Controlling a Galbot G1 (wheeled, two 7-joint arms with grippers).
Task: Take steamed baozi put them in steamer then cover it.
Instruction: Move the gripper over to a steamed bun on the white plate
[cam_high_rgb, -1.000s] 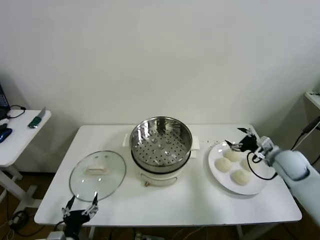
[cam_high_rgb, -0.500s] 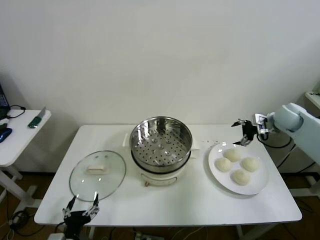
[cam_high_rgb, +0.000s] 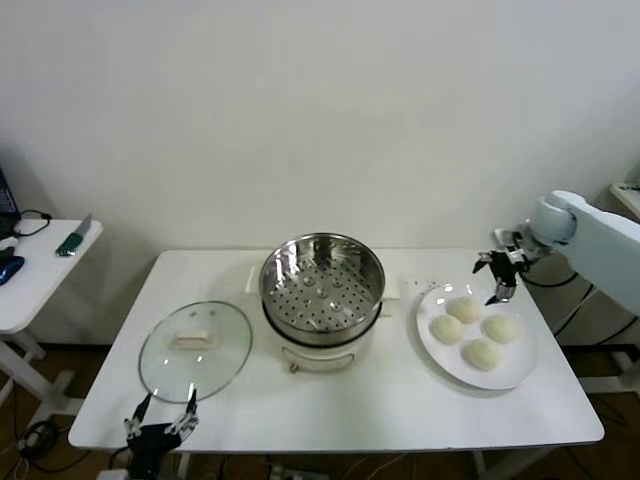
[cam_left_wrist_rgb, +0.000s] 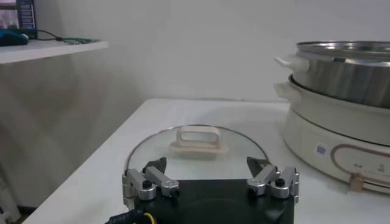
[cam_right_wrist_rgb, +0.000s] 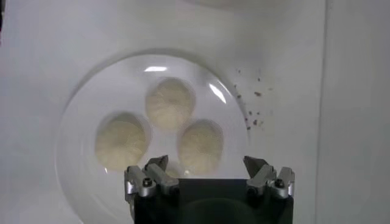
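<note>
Four steamed baozi (cam_high_rgb: 473, 330) sit together on a white plate (cam_high_rgb: 520, 373) at the right side of the tabletop (cam_high_rgb: 400, 400), none touching another that I can see. In the right wrist view only three of them show whole, the fourth mostly hidden behind the gripper body. The right gripper (cam_high_rgb: 497, 272) hangs above the far edge of the plate, jaws spread wide and holding nothing, clear of the buns.

Left of the plate, in the middle of the tabletop, stands the steamer (cam_high_rgb: 322, 283), its shiny perforated basket empty on the cream-white pot base. Further left, near the front, the cover (cam_high_rgb: 195, 345) lies flat on the tabletop with its cream handle up. The left gripper (cam_high_rgb: 160, 420) waits low at the near edge just in front of the cover, jaws spread, touching nothing.

A small side table (cam_high_rgb: 35, 275) stands off to the far left.
</note>
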